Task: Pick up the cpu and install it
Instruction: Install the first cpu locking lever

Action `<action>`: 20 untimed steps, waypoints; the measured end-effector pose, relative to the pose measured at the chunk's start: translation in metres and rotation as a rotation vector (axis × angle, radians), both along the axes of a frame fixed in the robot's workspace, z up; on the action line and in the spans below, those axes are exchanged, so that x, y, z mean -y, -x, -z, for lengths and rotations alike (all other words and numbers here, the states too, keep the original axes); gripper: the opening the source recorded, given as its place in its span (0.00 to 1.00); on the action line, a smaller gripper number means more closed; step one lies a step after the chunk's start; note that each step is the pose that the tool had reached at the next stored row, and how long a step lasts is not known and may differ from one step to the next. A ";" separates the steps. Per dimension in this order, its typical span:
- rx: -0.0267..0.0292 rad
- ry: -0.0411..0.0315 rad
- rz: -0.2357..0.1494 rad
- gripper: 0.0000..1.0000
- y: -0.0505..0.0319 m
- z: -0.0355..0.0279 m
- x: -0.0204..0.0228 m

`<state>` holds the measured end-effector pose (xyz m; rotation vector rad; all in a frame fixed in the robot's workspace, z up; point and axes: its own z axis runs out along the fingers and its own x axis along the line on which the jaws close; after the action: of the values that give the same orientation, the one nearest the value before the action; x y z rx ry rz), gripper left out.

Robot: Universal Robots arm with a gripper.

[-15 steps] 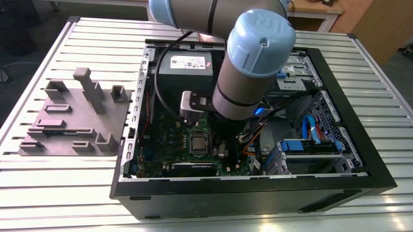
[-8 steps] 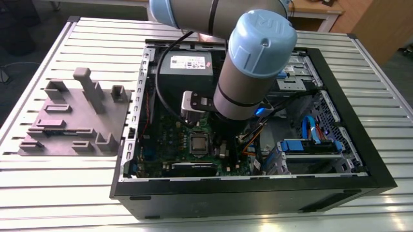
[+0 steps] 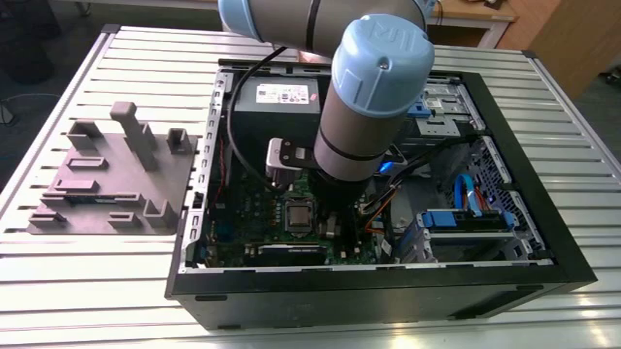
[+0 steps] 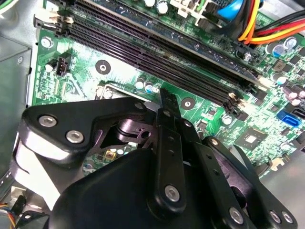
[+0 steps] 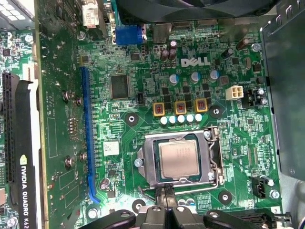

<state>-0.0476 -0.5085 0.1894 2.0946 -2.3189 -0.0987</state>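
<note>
One small, flat, square cpu (image 5: 178, 160) with a silver-grey metal top lies inside the rectangular metal socket frame (image 5: 151, 164) on the green motherboard (image 5: 143, 71), so it appears already seated. In the first wrist view, the black fingers (image 5: 162, 192) hang just beside the frame's edge, pressed together and pinching nothing. In the exterior view, the socket sits at roughly nine o'clock from the fingers, under the grey-and-blue arm (image 3: 374, 109). Being square, the chip has no long axis. The open black computer case (image 3: 543, 240) holds the board. A grey plastic fixture block (image 3: 107, 182) rests at the case's nine o'clock on the slatted pale counter (image 3: 97, 291).
</note>
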 end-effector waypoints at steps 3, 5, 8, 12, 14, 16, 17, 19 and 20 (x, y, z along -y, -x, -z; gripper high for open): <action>0.0034 -0.0003 -0.003 0.10 0.0007 0.0005 0.0001; 0.0040 -0.0003 -0.004 0.10 0.0007 0.0006 0.0004; 0.0041 -0.0003 -0.006 0.10 0.0007 0.0006 0.0005; 0.0048 -0.0013 -0.008 0.10 0.0000 0.0006 0.0006; 0.0060 -0.0021 -0.010 0.10 -0.0007 0.0007 0.0005; 0.0073 -0.0022 -0.012 0.10 -0.0009 0.0007 0.0005; 0.0083 -0.0021 -0.013 0.10 -0.0010 0.0007 0.0005; 0.0111 -0.0021 -0.015 0.10 -0.0011 0.0007 0.0005; 0.0131 -0.0022 -0.016 0.10 -0.0011 0.0007 0.0005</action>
<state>-0.0465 -0.5090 0.1887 2.1211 -2.3096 -0.0876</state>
